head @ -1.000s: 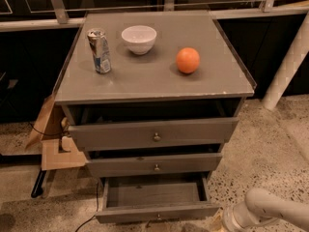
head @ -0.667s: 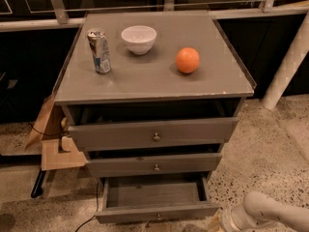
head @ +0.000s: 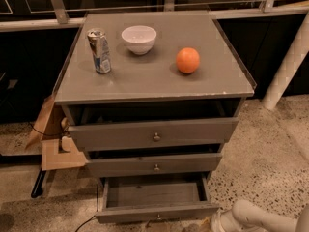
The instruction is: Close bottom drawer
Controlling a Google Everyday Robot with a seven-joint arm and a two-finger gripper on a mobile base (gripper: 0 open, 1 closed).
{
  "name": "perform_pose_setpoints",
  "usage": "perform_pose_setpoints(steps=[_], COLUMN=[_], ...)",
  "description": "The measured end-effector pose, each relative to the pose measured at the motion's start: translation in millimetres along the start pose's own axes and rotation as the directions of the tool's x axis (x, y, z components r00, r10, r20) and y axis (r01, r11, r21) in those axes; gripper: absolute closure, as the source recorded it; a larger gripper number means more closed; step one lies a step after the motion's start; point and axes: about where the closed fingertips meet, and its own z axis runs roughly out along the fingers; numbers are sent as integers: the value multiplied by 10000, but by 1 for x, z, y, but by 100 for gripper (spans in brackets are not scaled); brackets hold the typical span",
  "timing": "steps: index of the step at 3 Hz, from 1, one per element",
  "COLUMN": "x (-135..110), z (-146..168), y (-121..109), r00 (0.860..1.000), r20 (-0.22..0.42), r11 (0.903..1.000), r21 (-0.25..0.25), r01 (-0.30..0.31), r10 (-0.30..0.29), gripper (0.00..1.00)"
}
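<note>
The grey cabinet [head: 154, 81] has three drawers. The bottom drawer [head: 157, 211] is pulled far out and its inside is empty. Its slim front panel lies at the lower edge of the view, with the knob [head: 158, 218] barely showing. The two drawers above, top [head: 154, 135] and middle [head: 155, 164], stand slightly open. My white arm [head: 258, 217] comes in from the lower right. My gripper [head: 205, 224] is low at the drawer front's right end, mostly cut off by the frame edge.
On the cabinet top stand a drink can [head: 99, 51], a white bowl [head: 139, 39] and an orange [head: 187, 60]. A cardboard box [head: 55, 144] leans at the cabinet's left. A white post [head: 289, 66] stands at the right. The floor is speckled stone.
The arm has shifted slightly to the left, toward the drawer front. The drawers have not moved.
</note>
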Motion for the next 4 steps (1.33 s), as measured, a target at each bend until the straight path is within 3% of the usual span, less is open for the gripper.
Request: perform_pose_setpoints(steps=[1, 2, 3, 4], x=[3, 3, 6, 8], z=[54, 54, 56, 58], y=[-8, -8, -12, -21], r00=[9967, 9967, 9966, 9929], r20=[484, 484, 304, 32], r11=[9976, 9976, 9950, 9821], r21=[262, 262, 670, 1471], r01=[641, 641, 745, 1175], r10=[-653, -653, -767, -1193], gripper=[100, 100, 100, 100])
